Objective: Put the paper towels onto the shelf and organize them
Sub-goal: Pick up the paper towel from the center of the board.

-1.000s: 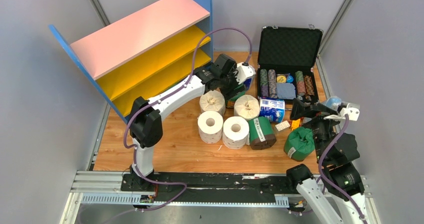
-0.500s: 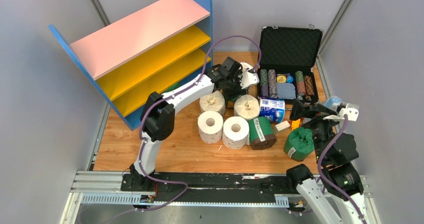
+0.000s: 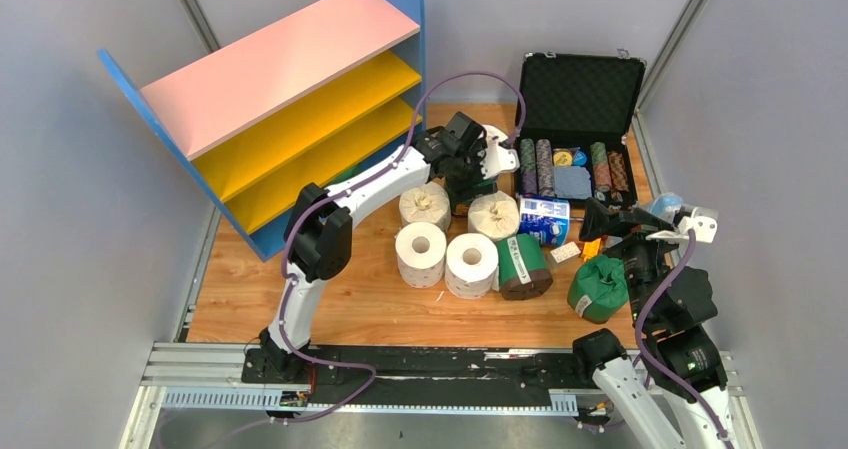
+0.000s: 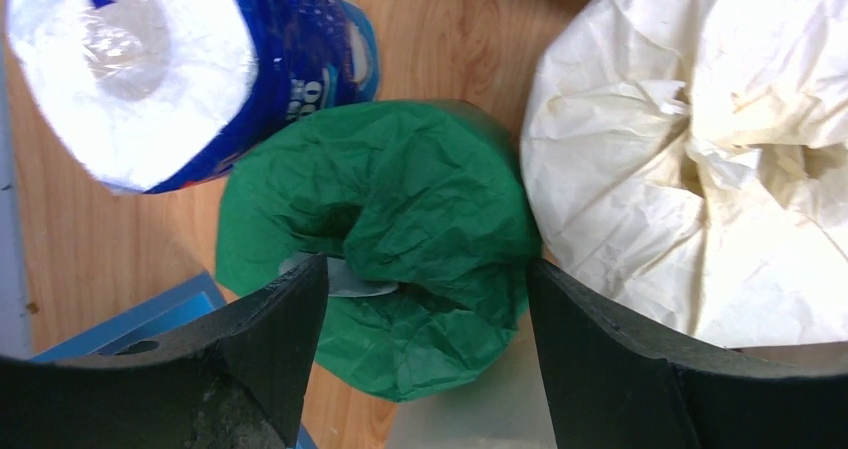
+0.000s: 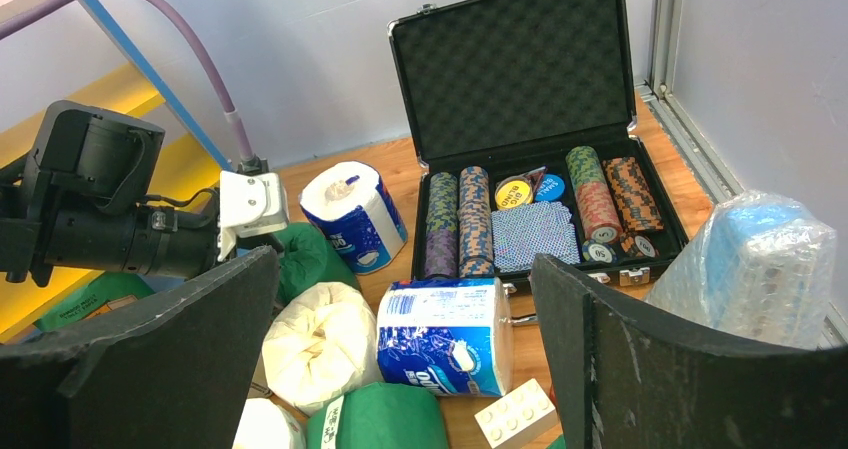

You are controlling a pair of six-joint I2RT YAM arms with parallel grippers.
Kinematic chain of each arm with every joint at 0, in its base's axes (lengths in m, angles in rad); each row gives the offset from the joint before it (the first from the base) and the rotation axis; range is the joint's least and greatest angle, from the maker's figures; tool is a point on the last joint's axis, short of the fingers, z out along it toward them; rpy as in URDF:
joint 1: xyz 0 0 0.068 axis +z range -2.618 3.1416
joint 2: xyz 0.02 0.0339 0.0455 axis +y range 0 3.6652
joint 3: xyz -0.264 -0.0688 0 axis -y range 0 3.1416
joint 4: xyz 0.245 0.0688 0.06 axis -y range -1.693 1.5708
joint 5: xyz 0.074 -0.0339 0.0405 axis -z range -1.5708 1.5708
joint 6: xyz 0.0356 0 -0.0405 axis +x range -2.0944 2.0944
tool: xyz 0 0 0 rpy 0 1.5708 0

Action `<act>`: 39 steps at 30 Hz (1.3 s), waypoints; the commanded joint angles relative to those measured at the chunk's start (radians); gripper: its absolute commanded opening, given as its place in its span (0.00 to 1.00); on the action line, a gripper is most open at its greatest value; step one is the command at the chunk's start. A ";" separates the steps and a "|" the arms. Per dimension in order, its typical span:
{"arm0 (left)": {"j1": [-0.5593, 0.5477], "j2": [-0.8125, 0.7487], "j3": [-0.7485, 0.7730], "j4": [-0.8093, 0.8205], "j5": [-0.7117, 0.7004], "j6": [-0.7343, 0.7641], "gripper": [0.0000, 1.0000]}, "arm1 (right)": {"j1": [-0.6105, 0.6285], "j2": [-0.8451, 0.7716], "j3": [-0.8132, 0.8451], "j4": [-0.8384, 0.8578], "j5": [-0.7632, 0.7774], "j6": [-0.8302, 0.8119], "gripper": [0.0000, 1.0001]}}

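The shelf (image 3: 280,64) stands at the back left, its yellow boards bare. Paper towels lie in a cluster mid-table: cream rolls (image 3: 424,205), bare white rolls (image 3: 421,252), a blue-white roll (image 3: 545,219) and green rolls (image 3: 524,265). My left gripper (image 3: 468,184) points down over a green-wrapped roll (image 4: 390,239) by the shelf's right end. Its jaws are open and straddle the roll, which rests on the table between a blue-white roll (image 4: 180,69) and a cream roll (image 4: 700,169). My right gripper (image 5: 405,259) hangs wide open at the right, holding nothing, beside another green roll (image 3: 598,287).
An open black case (image 3: 580,94) holding poker chip stacks sits at the back right, close behind the rolls. A plastic-wrapped blue packet (image 5: 755,269) and a white toy brick (image 5: 512,412) lie near my right gripper. Grey walls close in both sides.
My left arm's elbow swung right and its gripper shifted slightly toward the case, settling over the green roll. The right arm has not moved.
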 commanded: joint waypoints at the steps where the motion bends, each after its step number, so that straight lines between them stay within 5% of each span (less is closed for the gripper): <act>1: -0.006 -0.005 0.017 -0.095 0.077 0.022 0.83 | -0.002 0.000 -0.002 0.036 0.005 0.003 1.00; 9: -0.006 -0.027 0.006 -0.087 0.111 0.023 0.84 | -0.004 0.000 -0.004 0.036 0.007 0.003 1.00; 20: -0.006 0.054 0.050 -0.072 -0.032 0.006 0.62 | -0.003 0.008 -0.004 0.037 0.005 0.004 1.00; 31: -0.005 -0.073 0.010 0.004 -0.192 -0.080 0.38 | -0.003 0.002 -0.004 0.039 0.000 0.005 1.00; 39: 0.044 -0.175 -0.079 0.138 -0.307 -0.165 0.35 | -0.002 -0.012 -0.005 0.039 0.001 0.006 1.00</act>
